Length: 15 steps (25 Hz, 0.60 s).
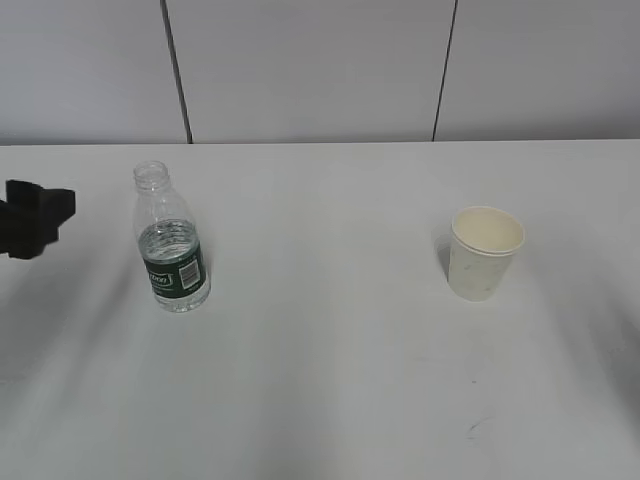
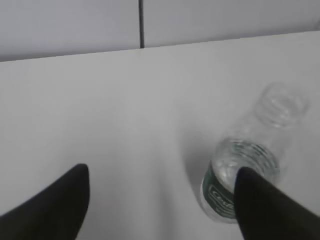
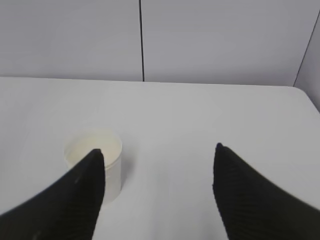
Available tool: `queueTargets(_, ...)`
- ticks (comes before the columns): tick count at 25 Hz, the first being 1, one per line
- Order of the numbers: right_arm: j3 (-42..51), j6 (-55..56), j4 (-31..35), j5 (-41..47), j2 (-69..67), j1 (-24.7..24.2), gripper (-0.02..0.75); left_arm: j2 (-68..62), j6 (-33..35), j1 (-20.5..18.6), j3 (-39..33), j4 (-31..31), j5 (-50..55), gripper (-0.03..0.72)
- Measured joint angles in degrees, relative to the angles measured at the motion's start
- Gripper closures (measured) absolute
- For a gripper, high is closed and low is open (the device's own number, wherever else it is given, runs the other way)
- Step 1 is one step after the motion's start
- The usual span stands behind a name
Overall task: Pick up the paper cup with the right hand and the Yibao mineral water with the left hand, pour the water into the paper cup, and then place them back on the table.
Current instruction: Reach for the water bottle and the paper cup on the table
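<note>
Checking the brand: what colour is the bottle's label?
Dark green with white lettering on the Yibao mineral water; clearest in the exterior view.

Even, diffuse overhead light is seen; the counter (image 1: 330, 380) is rendered bright white, without glare. Broad faint shadow bands are cast across it toward 6 o'clock in the exterior view. A short soft shadow is thrown at 9 o'clock of the paper cup (image 1: 486, 252). The exterior view is reasonably sharp. In the left wrist view the Yibao mineral water (image 2: 245, 170) is blurred, its label unreadable. Dark fingers (image 3: 75, 200) in both wrist views are soft and out of focus.
</note>
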<state>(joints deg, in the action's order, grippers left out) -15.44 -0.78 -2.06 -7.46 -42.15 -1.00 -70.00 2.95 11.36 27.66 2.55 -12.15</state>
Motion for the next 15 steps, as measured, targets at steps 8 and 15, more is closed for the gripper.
queueTargets(8,2.1,0.0,-0.1,-10.0,-6.1,0.0,0.205,-2.3,-0.6,4.3,-9.8,-0.5,-17.8,0.186)
queueTargets(15,3.6,1.5,-0.1,-22.8,-15.9,0.0,0.205,-6.3,-3.0,4.6,-15.3,-1.4,-34.4,0.205)
